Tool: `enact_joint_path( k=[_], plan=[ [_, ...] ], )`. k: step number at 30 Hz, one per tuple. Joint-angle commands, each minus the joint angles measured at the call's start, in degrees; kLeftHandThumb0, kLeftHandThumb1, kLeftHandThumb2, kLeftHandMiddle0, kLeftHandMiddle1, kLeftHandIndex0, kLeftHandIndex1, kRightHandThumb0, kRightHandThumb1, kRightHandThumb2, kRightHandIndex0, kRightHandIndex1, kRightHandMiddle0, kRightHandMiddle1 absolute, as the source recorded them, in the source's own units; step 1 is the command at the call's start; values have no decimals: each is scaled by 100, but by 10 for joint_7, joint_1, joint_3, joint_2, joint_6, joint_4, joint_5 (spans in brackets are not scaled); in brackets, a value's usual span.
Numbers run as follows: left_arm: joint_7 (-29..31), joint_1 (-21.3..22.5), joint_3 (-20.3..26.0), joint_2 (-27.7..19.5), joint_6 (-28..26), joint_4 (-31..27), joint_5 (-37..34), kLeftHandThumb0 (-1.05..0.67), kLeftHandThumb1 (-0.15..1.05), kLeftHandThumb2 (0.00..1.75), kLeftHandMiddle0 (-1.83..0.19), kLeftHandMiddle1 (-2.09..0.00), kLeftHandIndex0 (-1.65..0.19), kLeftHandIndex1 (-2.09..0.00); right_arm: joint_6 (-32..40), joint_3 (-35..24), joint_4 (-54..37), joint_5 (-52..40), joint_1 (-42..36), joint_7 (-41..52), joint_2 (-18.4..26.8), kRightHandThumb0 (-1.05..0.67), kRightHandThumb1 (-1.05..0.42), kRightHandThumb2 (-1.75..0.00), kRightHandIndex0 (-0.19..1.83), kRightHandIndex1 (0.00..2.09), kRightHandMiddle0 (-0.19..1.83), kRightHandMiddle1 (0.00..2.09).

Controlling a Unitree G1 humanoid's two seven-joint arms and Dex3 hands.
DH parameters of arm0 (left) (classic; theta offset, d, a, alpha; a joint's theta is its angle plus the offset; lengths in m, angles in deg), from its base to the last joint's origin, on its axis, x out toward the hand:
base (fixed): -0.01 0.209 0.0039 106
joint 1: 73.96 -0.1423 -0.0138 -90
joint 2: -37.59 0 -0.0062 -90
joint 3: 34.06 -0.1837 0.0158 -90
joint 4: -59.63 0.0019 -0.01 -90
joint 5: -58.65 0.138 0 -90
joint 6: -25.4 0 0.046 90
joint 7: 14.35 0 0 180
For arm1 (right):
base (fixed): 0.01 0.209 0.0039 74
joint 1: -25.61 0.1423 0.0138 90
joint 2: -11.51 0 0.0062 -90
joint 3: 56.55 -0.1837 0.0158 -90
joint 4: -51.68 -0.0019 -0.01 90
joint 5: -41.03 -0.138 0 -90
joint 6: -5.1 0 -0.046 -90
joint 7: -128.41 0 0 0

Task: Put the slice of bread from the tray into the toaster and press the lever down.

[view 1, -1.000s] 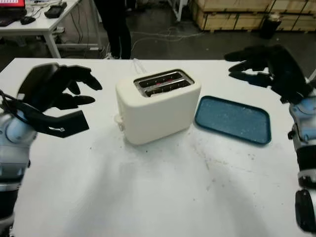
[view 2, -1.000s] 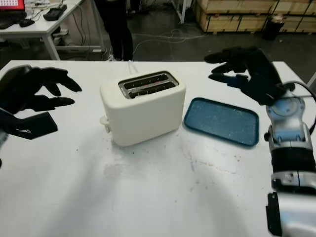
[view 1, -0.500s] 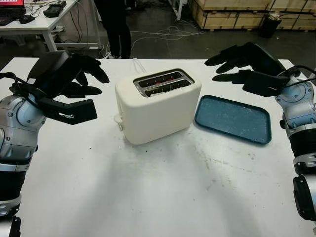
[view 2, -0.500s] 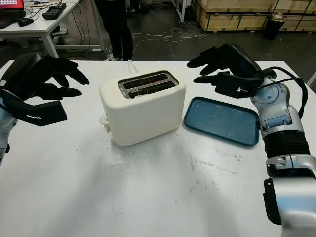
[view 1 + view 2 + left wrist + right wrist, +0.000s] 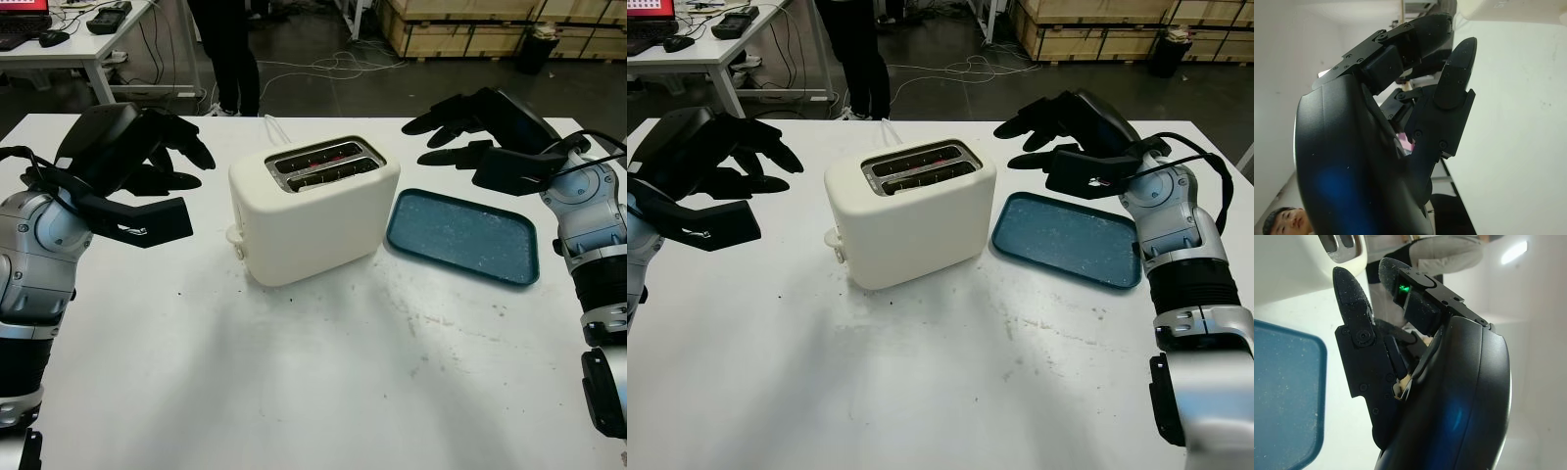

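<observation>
We are keeping both the left hand (image 5: 132, 166) and right hand (image 5: 480, 127) open and empty beside the cream toaster (image 5: 313, 208), whose small side lever (image 5: 234, 236) is already pressed down, while the blue tray (image 5: 462, 236) is holding no bread

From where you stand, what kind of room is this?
Probably a workshop or lab: stacked wooden pallets, cables on the floor and a desk with computer gear lie beyond the white table.

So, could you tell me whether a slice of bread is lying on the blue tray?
No, the blue tray beside the toaster holds no bread.
</observation>
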Motion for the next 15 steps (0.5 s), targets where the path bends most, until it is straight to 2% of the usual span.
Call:
enact_joint_path(
  k=[1, 15],
  plan=[
    [-1, -2, -4, 1, 3, 1, 2, -33, 76, 0, -95, -100, -104, -50, -3, -2, -8, -1, 13, -4, 8, -52, -82, 0, 76, 66, 99, 0],
    [-2, 2, -5, 1, 5, 6, 2, -33, 78, 0, -94, -102, -104, -50, -20, 0, 2, -4, 10, -3, 4, -50, -81, 0, 79, 69, 101, 1]
  ],
)
